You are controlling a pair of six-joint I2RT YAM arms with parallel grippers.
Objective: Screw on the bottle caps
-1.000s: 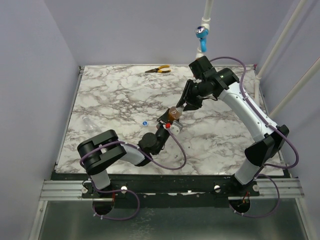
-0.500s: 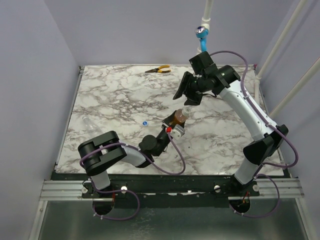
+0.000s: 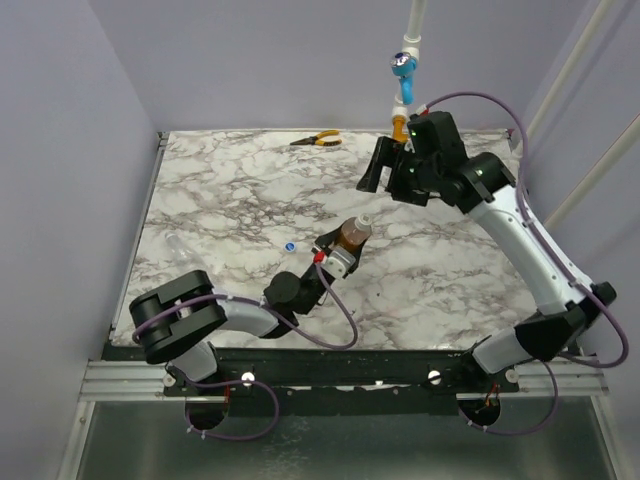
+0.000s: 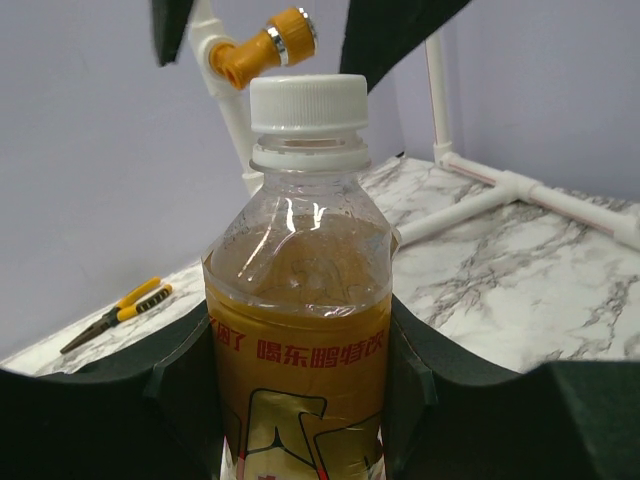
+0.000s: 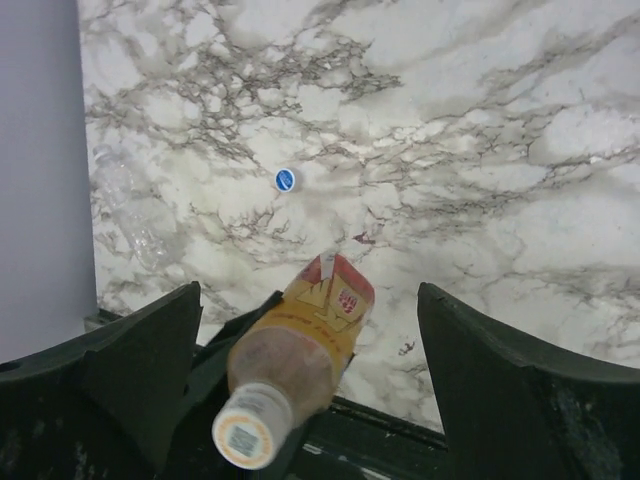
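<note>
My left gripper (image 3: 335, 256) is shut on the bottle (image 3: 350, 237), a small clear one with amber contents and a red and gold label, held tilted above the table's middle. In the left wrist view the bottle (image 4: 300, 330) stands between both fingers (image 4: 120, 400), and a white cap (image 4: 307, 103) sits on its neck. My right gripper (image 3: 388, 178) hangs open above and behind the bottle, apart from it. From the right wrist camera I look down between wide-spread fingers (image 5: 140, 370) onto the capped bottle (image 5: 310, 340). A blue cap (image 3: 289, 244) (image 5: 285, 179) lies loose on the marble.
Yellow-and-black-handled pliers (image 3: 316, 140) (image 4: 115, 312) lie at the table's far edge. A light-blue valve (image 3: 402, 65) on a white pipe hangs behind the table, its orange fitting (image 4: 262, 45) showing above the bottle. A clear see-through object (image 3: 180, 245) lies at the table's left side.
My right gripper has opened, let go of the bottle's top and drawn back up toward the far right. The left gripper still holds the bottle, shifted slightly.
</note>
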